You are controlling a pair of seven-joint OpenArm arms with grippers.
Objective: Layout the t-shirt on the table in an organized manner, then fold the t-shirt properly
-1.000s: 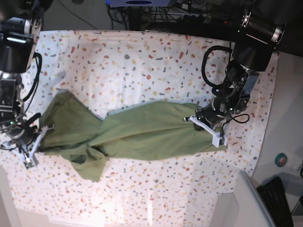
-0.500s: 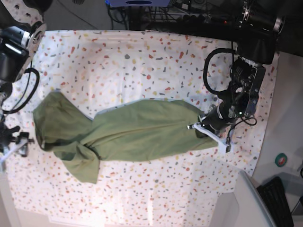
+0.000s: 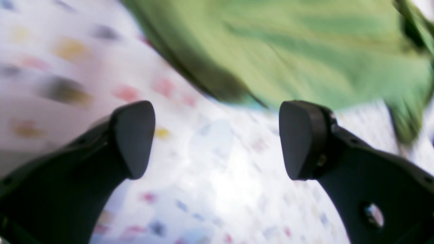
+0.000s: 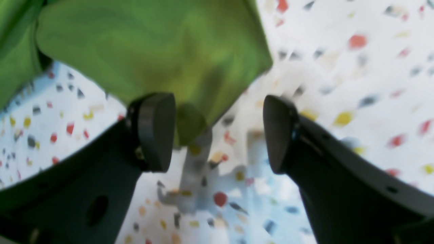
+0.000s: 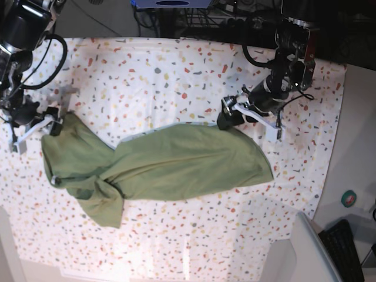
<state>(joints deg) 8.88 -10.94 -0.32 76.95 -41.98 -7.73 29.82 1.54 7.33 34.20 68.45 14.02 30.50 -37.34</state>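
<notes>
At the far left of the base view the right claw (image 5: 36, 122) hangs over the speckled desk (image 5: 176, 70), its jaws wide apart and holding nothing. It sits just at the upper left corner of the t-shirt (image 5: 158, 167). In the right wrist view the right claw (image 4: 218, 132) shows both dark fingers (image 4: 156, 130) spread, with a corner of the green t-shirt (image 4: 152, 51) lying just ahead of the left-hand finger and bare flecked cloth between them.

The t-shirt lies across the middle of the desk as a long, crumpled olive band, bunched and folded over at its left end, with one flap trailing toward the near edge and a rounded end toward the right. No label or writing can be read on it from any view.

At the right, the left claw (image 5: 249, 117) stands just above the shirt's upper right edge, also spread wide and empty. The left wrist view is blurred: the left claw (image 3: 217, 139) has its fingers (image 3: 298, 139) far apart over the white desk (image 3: 210, 189), the green t-shirt (image 3: 305, 51) beyond them and untouched.

Past the desk's right edge a dark keyboard (image 5: 346, 249) lies at the lower corner.
</notes>
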